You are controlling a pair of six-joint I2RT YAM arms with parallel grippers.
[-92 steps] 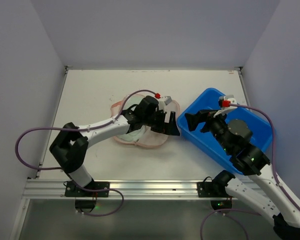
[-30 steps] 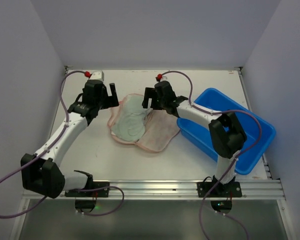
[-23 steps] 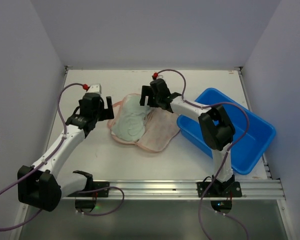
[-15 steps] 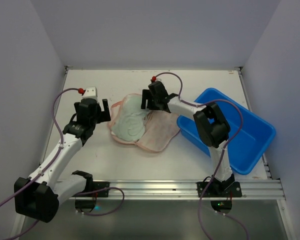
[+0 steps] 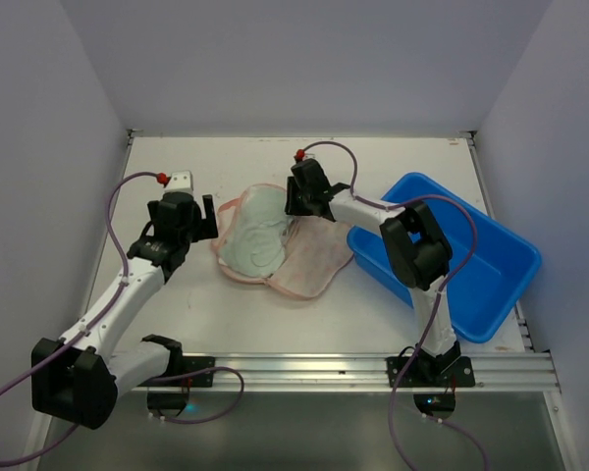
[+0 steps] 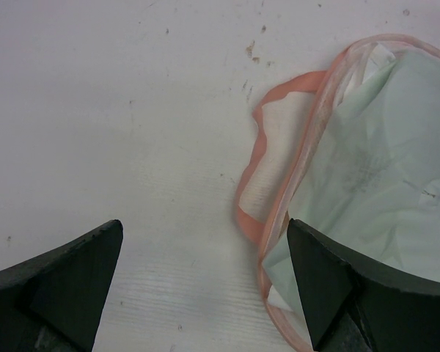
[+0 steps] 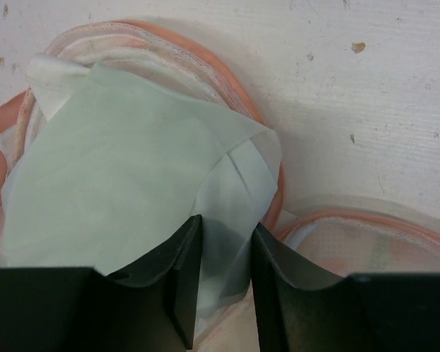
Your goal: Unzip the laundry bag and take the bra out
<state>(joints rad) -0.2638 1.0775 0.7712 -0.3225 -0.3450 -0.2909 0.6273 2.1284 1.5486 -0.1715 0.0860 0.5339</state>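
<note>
Pink patterned fabric, item one: the laundry bag [image 5: 312,267] lies opened flat at the middle of the tabletop [image 5: 187,324], roughly midway between the left and right edges, its pale mesh lining turned upward. Contents: the bra [image 5: 253,240], a soft pale garment that reads whitish-green on my feeds, spread over the bag's left half and filling it up to the zip rim. Item two: the blue tub [image 5: 496,280] stands along the right edge, slanting from the far-right corner toward the near-right one; my right arm's elbow overlaps its left corner in the overhead view. Item three: an orange-pink band [image 6: 253,172] loops out on the bare table just beside the bag's left rim; I cannot tell whether it belongs to the bag or to the garment. Right gripper [image 7: 224,235]: set at the far side of the bag, its fingers [image 7: 177,282] drawing close together with a fold of the bra's fabric between them, so it is closing on the bra at its far edge but does not grip it yet. Left gripper [image 6: 205,227]: poised left of the bag, toward the left edge, fingers [image 6: 66,271] spread wide and holding nothing; bare table and the band show between them, and the right-hand finger sits over the bag's left rim, though I cannot tell whether it touches.
</note>
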